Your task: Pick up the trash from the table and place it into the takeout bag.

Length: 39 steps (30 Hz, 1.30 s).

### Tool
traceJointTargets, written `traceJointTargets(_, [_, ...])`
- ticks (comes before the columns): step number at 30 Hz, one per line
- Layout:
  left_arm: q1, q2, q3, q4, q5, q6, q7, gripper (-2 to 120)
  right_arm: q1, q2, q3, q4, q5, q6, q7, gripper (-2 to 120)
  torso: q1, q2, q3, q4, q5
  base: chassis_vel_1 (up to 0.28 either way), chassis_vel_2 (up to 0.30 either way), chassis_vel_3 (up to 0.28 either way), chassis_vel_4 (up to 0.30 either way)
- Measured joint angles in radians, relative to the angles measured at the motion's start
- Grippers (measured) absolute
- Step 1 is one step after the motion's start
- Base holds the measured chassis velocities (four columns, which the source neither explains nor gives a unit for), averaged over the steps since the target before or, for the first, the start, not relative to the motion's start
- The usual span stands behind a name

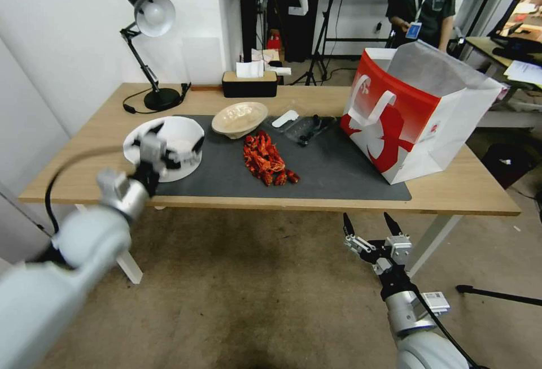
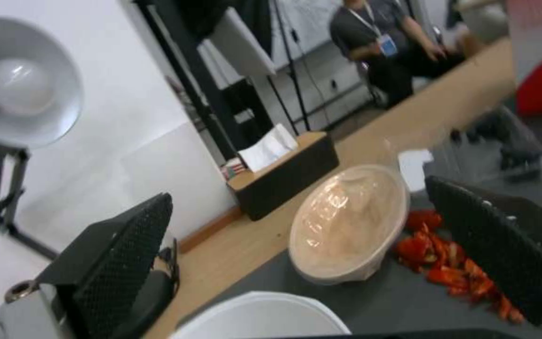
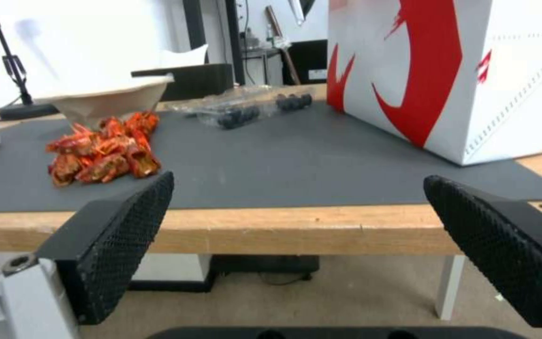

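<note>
On the table [image 1: 101,131] lies the trash: a pile of red shells [image 1: 267,161], a beige shallow bowl [image 1: 239,118] standing upright, a clear bag [image 1: 306,129] with dark lumps in it, and a white round bowl [image 1: 180,131] at the mat's left end. My left gripper [image 1: 176,144] hovers open over that white bowl [image 2: 265,318]; past its fingers [image 2: 127,254] I see the beige bowl [image 2: 349,226] and red shells [image 2: 447,268]. The takeout bag [image 1: 418,114] stands open at the right. My right gripper [image 1: 370,225] is open and empty, below the table's front edge.
A black desk lamp [image 1: 149,16] and a dark tissue box [image 1: 249,84] stand along the table's back edge. A small white flat piece [image 1: 285,118] lies by the clear bag. A dark grey mat [image 1: 339,171] covers the middle. A person sits behind the takeout bag.
</note>
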Motion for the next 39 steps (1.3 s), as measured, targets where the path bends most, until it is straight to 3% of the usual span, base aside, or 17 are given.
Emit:
traceJointTargets(2, [-0.094,0.03,0.085,0.024,0.001,0.032,0.025,100,-0.004,0.001,0.002,0.007,-0.004,-0.001,0.002,100,0.0,0.0,0.0,0.0004,-0.0003,0.0,0.0,0.0,0.0])
traceJointTargets(3, [-0.212,0.044,0.204,0.058,0.003,0.068,0.052,100,-0.005,0.002,0.003,0.009,-0.007,-0.002,0.004,100,0.0,0.0,0.0,0.0005,-0.0005,0.0,0.0,0.0,0.0])
traceJointTargets(4, [-0.212,0.044,0.204,0.058,0.003,0.068,0.052,100,-0.005,0.002,0.003,0.009,-0.007,-0.002,0.004,100,0.0,0.0,0.0,0.0005,-0.0005,0.0,0.0,0.0,0.0])
traceJointTargets(6, [-0.34,0.04,0.328,0.1,0.005,0.095,0.082,100,-0.005,0.004,0.005,0.01,-0.009,-0.003,0.005,100,0.0,0.0,0.0,0.0001,-0.0005,0.0,0.0,0.0,0.0])
traceJointTargets(7, [-0.34,0.04,0.328,0.1,0.005,0.095,0.082,100,-0.005,0.004,0.005,0.01,-0.009,-0.003,0.005,100,0.0,0.0,0.0,0.0001,-0.0005,0.0,0.0,0.0,0.0])
traceJointTargets(9, [-0.521,-0.003,0.494,0.177,0.011,0.14,0.112,100,-0.007,0.008,0.01,0.01,-0.012,-0.003,0.006,100,0.0,0.0,0.0,0.0001,0.0002,0.0,0.0,0.0,0.0])
traceJointTargets(12, [-0.586,-0.028,0.558,0.219,0.022,0.15,0.12,100,-0.011,0.009,0.014,0.01,-0.012,-0.003,0.006,100,0.0,0.0,0.0,0.0,-0.0006,0.0,0.0,0.0,0.0])
traceJointTargets(14, [-0.735,-0.095,0.698,0.335,0.058,0.176,0.155,100,-0.021,0.012,0.025,0.012,-0.012,-0.002,0.007,100,0.0,0.0,0.0,0.0,0.0003,0.0,0.0,0.0,0.0])
traceJointTargets(18, [-0.811,-0.149,0.77,0.404,0.076,0.204,0.182,100,-0.03,0.014,0.034,0.015,-0.012,0.002,0.007,100,0.0,0.0,0.0,-0.0003,-0.0002,0.0,0.0,0.0,0.0])
traceJointTargets(21, [-0.886,-0.222,0.854,0.479,0.149,0.237,0.245,100,-0.04,0.017,0.047,0.016,-0.011,0.008,0.008,100,0.0,0.0,0.0,-0.0002,-0.0002,0.0,0.0,0.0,0.0])
traceJointTargets(24, [-0.912,-0.248,0.904,0.508,0.189,0.239,0.267,100,-0.042,0.019,0.055,0.017,-0.007,0.013,0.008,100,0.0,0.0,0.0,-0.0001,0.0,0.0,0.0,0.0,0.0])
traceJointTargets(39, [-0.959,-0.3,1.006,0.589,0.27,0.248,0.302,100,-0.044,0.015,0.063,0.009,0.011,0.027,0.007,100,0.0,0.0,0.0,0.0002,-0.0002,0.0,0.0,0.0,0.0])
